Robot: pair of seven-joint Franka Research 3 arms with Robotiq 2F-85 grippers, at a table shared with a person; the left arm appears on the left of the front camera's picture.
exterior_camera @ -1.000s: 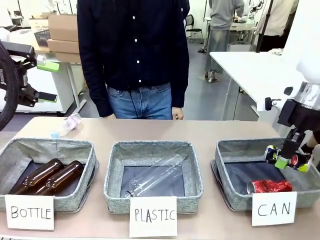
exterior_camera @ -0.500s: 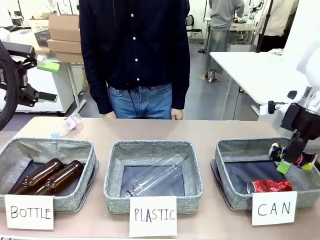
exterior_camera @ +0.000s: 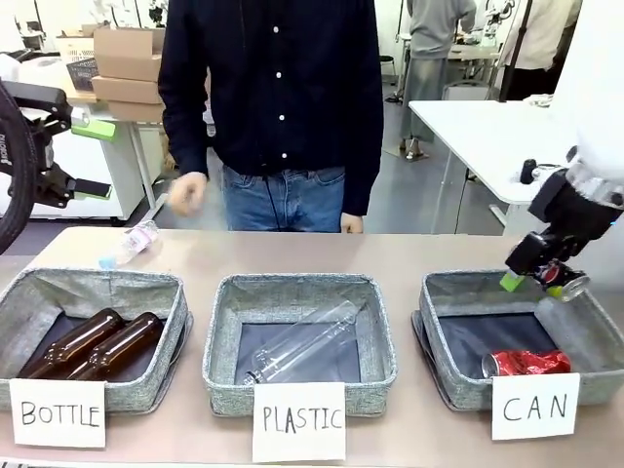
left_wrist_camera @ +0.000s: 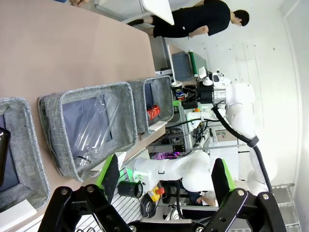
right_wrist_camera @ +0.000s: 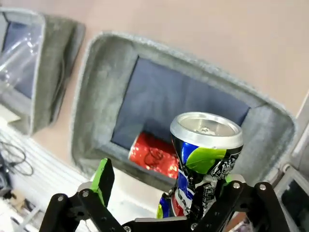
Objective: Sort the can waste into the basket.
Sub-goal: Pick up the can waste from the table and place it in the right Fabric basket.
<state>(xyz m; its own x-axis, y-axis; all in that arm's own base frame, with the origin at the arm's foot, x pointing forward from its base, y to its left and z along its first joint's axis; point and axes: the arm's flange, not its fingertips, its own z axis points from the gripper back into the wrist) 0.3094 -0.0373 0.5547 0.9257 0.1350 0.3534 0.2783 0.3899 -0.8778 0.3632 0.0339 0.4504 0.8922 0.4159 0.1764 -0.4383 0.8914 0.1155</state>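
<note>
Three grey fabric bins sit in a row on the surface, each with a white card in front. The basket carded "CAN" is at the robot's right; a red can lies on its dark bottom near the front wall.

The right hand hangs over the far right corner of that basket, above the rim. In the right wrist view its fingers are spread wide. The dark can, with a silver end and blue, green and white print, stands up against the one finger at the right of that view and well apart from the other. Whether that finger presses it cannot be told. In the front view this can shows just beside the hand, clear of the basket floor.

The left hand is raised off to the robot's left with its green-padded fingers wide apart and nothing between them.

The middle bin, carded "PLASTIC", holds a clear plastic bottle. The left bin, carded "BOTTLE", holds two brown glass bottles. Another small plastic bottle lies on the surface beyond the left bin. A person in a dark shirt and jeans stands at the far side, with one hand lifted.
</note>
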